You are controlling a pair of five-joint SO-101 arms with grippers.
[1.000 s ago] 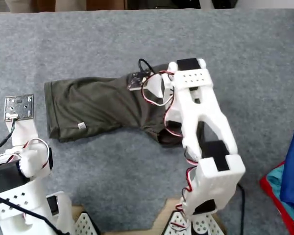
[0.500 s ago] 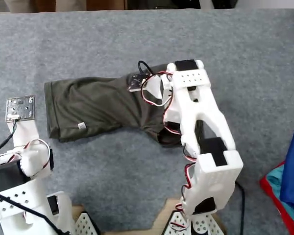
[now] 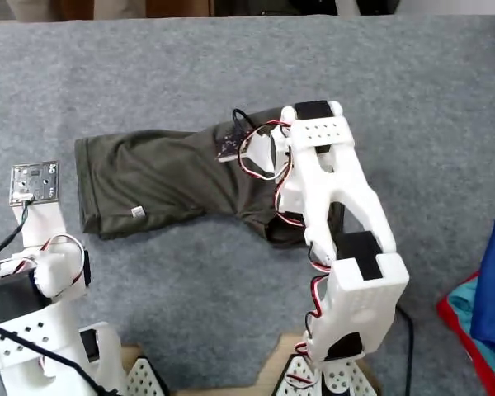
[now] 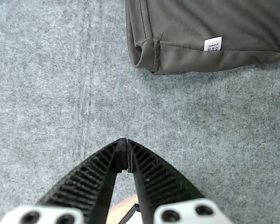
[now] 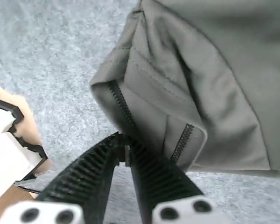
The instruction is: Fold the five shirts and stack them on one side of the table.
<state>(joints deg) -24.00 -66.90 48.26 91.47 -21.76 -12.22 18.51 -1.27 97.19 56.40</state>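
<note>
A dark olive shirt (image 3: 165, 177) lies loosely folded across the middle of the grey table (image 3: 412, 99). My right arm (image 3: 330, 190) stands over its right end. In the right wrist view my right gripper (image 5: 125, 148) is shut on a folded hem of the shirt (image 5: 200, 70), with fabric bunched at the fingertips. My left arm (image 3: 33, 272) stays at the near left, short of the cloth. My left gripper (image 4: 126, 145) is shut with nothing in it, above bare table. The shirt's near-left corner (image 4: 200, 28), with its white label (image 4: 213, 44), lies just beyond it.
A pile of folded clothes in blue, teal and red (image 3: 483, 305) sits at the table's right edge. A wooden base (image 3: 272, 367) runs along the near edge between the two arm mounts.
The right arm has shifted very slightly over the shirt's right end. The shirt and the left arm stay as they were.
</note>
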